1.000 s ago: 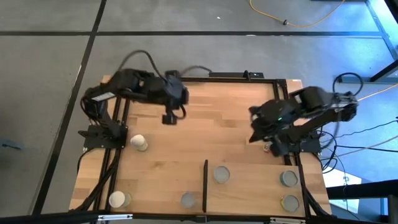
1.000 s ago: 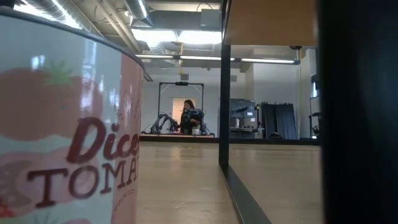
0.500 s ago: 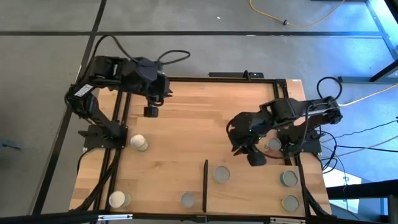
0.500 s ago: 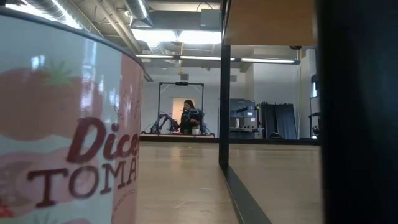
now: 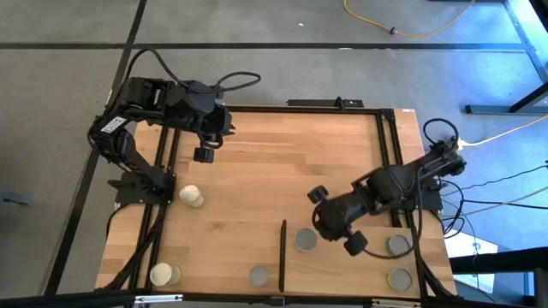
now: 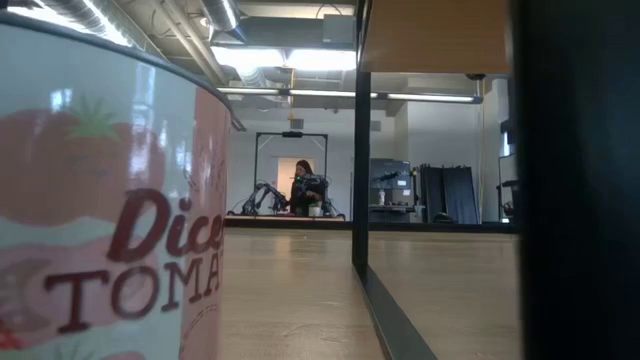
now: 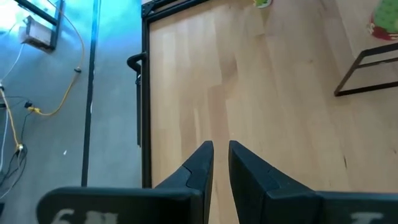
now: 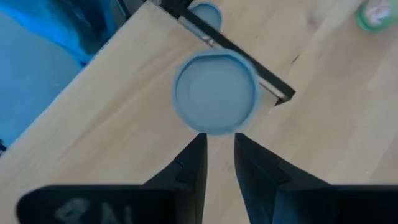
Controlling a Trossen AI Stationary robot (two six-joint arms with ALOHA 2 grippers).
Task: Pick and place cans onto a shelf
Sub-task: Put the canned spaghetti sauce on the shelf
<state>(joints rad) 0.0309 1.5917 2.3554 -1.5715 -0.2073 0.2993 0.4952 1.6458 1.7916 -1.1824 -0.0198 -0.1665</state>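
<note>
- Fingers (image 8: 189,168) of my right pincer (image 8: 219,138) are standing a narrow gap apart, gripping nothing.
- I am holding that pincer low over the shelf (image 5: 347,274), its tips pointing at a grey-topped can (image 8: 216,92) that is sitting just ahead of them, apart from both fingers.
- This can is standing upright on the shelf, close beside the black strip (image 5: 282,255) that is edging the panel.
- Two more cans, one grey-topped (image 5: 397,245) and one yellowish (image 5: 398,279), are resting on the shelf's far right side, near each other.
- Off the shelf, a grey can (image 5: 259,275) is sitting on the table (image 5: 282,162) just beside the strip's other face.
- Two cream-topped cans are waiting on the table's left side: one (image 5: 163,274) at the front corner, one (image 5: 191,196) further back near my left arm's base.
- I am keeping my left pincer (image 7: 221,146) above the table's back left part, well apart from every can, its fingers slightly parted and carrying nothing.
- A tomato can (image 6: 100,200) is filling the left of the low view.
</note>
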